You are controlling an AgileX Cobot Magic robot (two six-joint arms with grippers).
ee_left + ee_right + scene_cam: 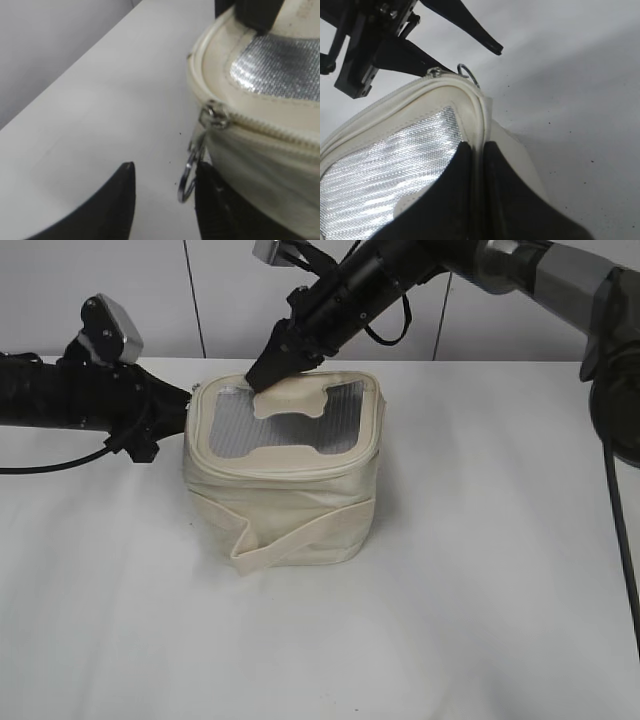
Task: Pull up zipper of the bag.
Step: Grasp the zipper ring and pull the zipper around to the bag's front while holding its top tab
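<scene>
The cream bag (300, 490) stands upright mid-table, with a grey mesh top and a wide strap (300, 536) low on its side. The zipper track (270, 129) runs round its top rim. The silver slider (215, 114) sits at the bag's back left corner, and its ring pull (189, 175) hangs down. My left gripper (165, 172) is open at that corner (187, 403). The ring lies between its fingers, against the right one. My right gripper (477, 150) is shut on the bag's rim at the back edge (260, 376). The ring also shows in the right wrist view (467, 74).
The white table (480, 570) spreads around the bag, with a pale wall (120, 280) behind it. The left arm reaches in from the left, low over the table, and the right arm (400, 275) comes down from the upper right.
</scene>
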